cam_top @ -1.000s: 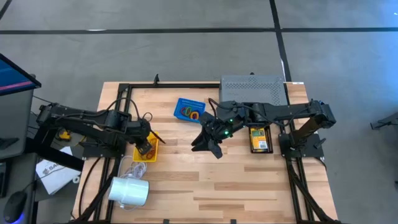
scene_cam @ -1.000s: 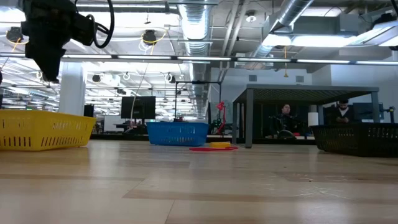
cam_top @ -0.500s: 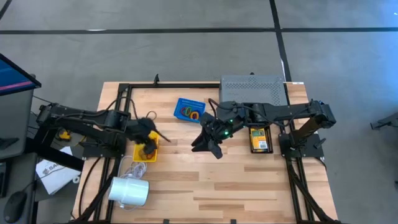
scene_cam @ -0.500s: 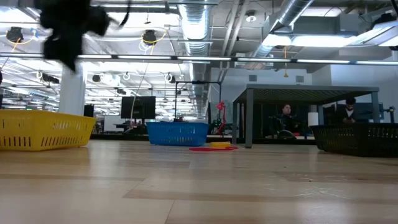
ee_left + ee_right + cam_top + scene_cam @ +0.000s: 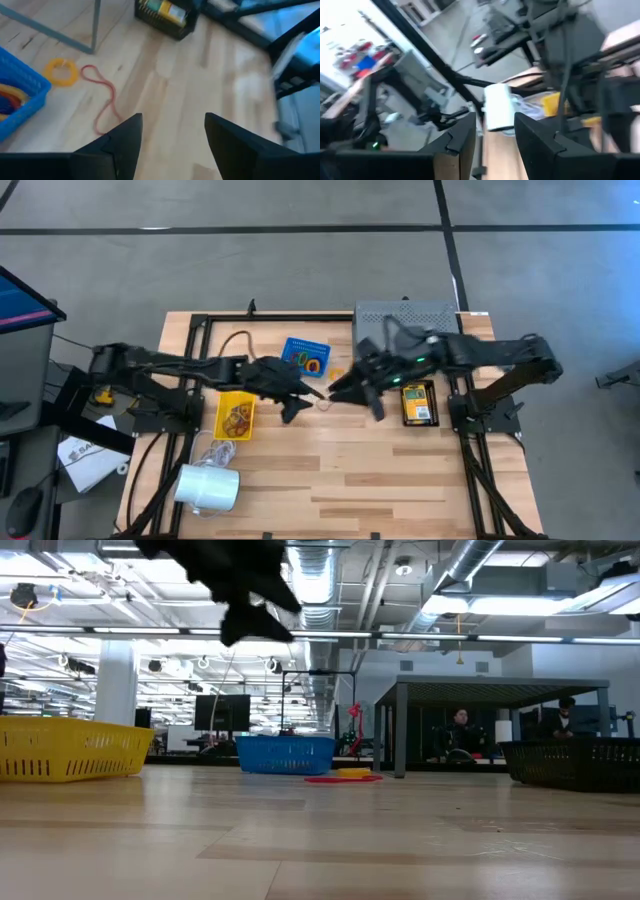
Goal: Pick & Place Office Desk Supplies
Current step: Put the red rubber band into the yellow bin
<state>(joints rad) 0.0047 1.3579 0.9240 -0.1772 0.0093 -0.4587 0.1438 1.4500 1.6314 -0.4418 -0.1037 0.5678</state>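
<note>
- Since the earlier frame, the left gripper (image 5: 300, 402) is swung from the yellow bin (image 5: 236, 418) toward mid-tabletop; the right gripper (image 5: 352, 388) is raised slightly.
- Both sets of fingers are seen spread, empty.
- Loose rubber bands (image 5: 80, 82) lie beside the blue basket (image 5: 304, 356); collision between the converging arms is risked.

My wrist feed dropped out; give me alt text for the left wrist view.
The open left hand hovers over bare wood, near a red rubber band and a yellow one. A blue basket and black bin sit nearby.

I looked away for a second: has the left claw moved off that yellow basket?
Yes. In the high view the left claw has swung right, off the yellow basket, toward the table's middle, below the blue basket.
</note>
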